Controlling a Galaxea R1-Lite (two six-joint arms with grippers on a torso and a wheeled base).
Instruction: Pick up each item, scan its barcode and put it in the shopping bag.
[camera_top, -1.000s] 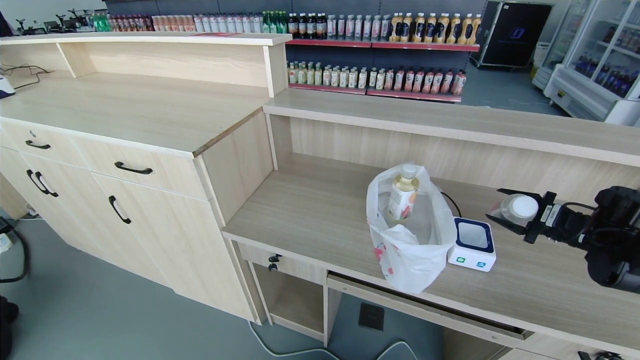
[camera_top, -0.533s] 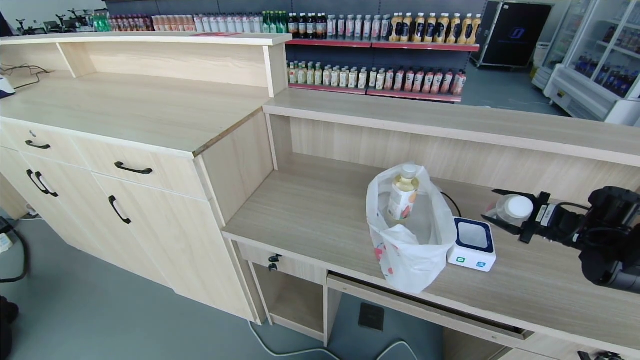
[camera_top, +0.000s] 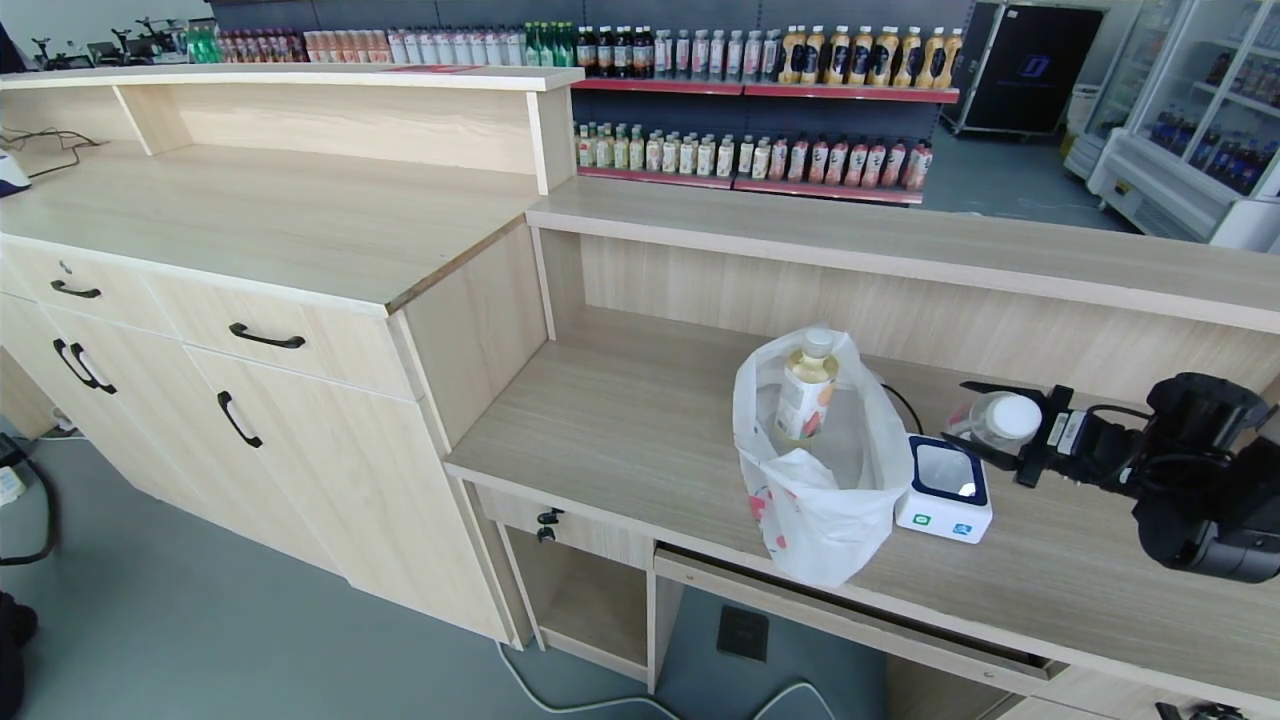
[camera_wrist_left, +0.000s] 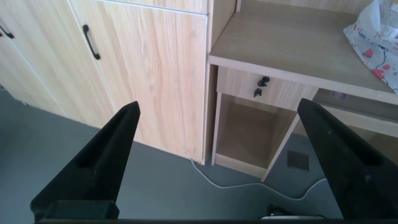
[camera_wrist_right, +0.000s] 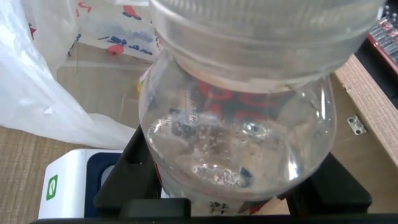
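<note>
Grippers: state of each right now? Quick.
Left gripper: open, empty.
Right gripper: shut on the clear bottle.

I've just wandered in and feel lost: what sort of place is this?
Probably a small shop's checkout, perhaps a mock-up. The back holds shelves of bottled drinks, a glass-door fridge stands at the right, and a barcode scanner sits beside a shopping bag on the wooden counter.
</note>
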